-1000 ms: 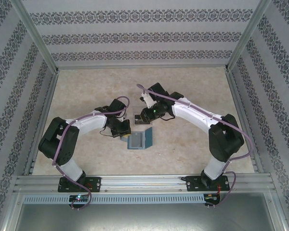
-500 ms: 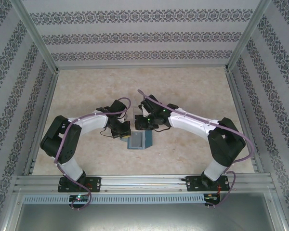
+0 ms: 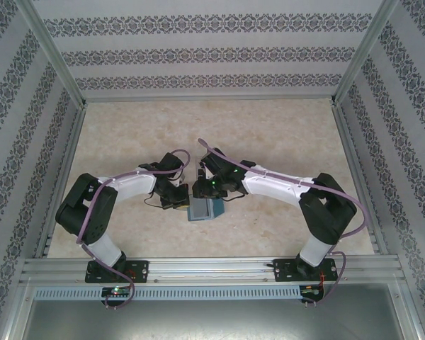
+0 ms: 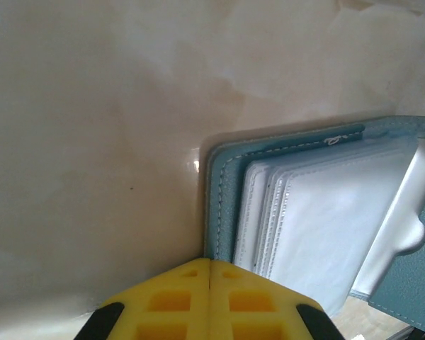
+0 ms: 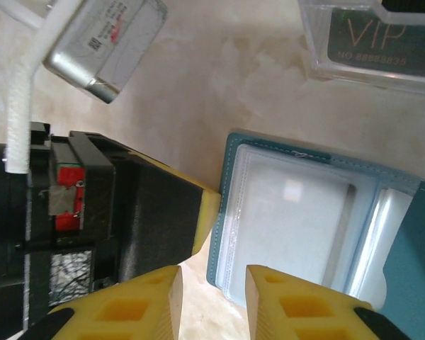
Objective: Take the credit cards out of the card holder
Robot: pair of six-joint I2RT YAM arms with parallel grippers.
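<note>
1. Teal-blue folding card holder [image 3: 205, 211]: lies open and flat on the beige marbled desk [image 3: 283, 142], between the two arms. The left wrist view shows its stitched rim [image 4: 219, 191] and the stack of clear plastic sleeves [image 4: 319, 227] inside. Whether any sleeve holds a card cannot be told.
2. Left end effector [image 4: 210, 263]: its yellow fingers are closed on the holder's edge. The tip touches the holder's outer edge, as the right wrist view shows [image 5: 208, 211].
3. Right end effector [image 5: 212, 273]: its yellow fingers stand apart with a narrow gap, empty. It hovers low at the holder's corner, and the sleeves lie just past the fingertips.
4. Dark rectangular card marked "VIP" [image 5: 372, 32]: sits in a clear plastic tray [image 5: 319, 67], beside the holder and apart from it.
5. Grey box with small print [image 5: 106, 39]: is the left arm's wrist camera.
</note>
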